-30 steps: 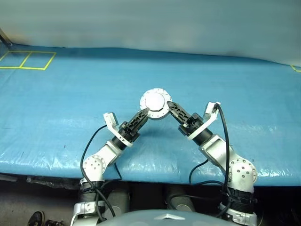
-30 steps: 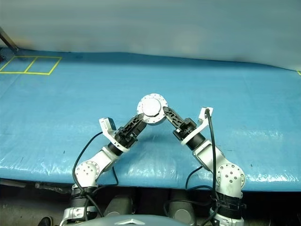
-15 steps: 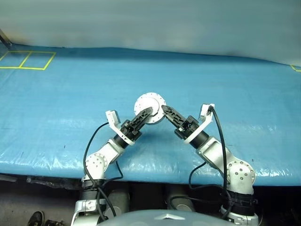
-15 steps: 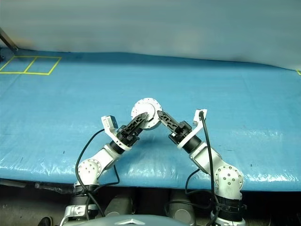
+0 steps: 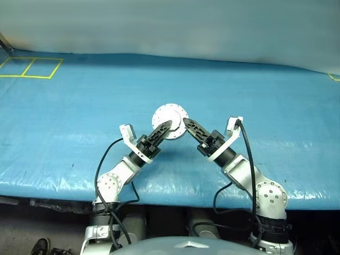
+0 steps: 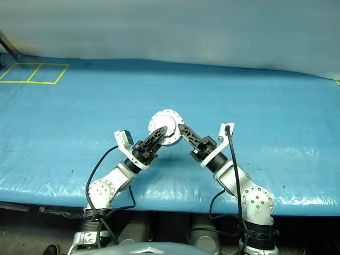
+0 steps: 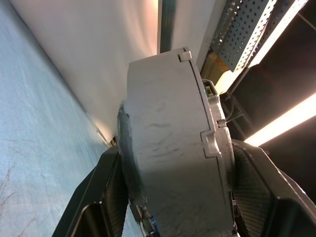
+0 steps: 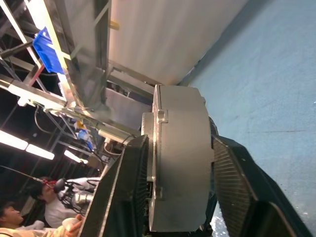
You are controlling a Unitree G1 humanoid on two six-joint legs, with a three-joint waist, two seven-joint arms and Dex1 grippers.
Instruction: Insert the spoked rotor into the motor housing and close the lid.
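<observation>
Housing [image 5: 170, 113]: lid on, pale face to the head camera, held above the blue mat [image 5: 64, 122]
Left gripper [image 5: 165, 126]: pinched the housing from 7 o'clock
Right gripper [image 5: 187, 125]: clamped the housing from 5 o'clock

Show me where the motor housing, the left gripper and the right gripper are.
motor housing [image 5: 170, 115], left eye view, pale top face.
left gripper [image 5: 166, 126], left eye view, between fingertips.
right gripper [image 5: 187, 124], left eye view, between fingertips.
</observation>
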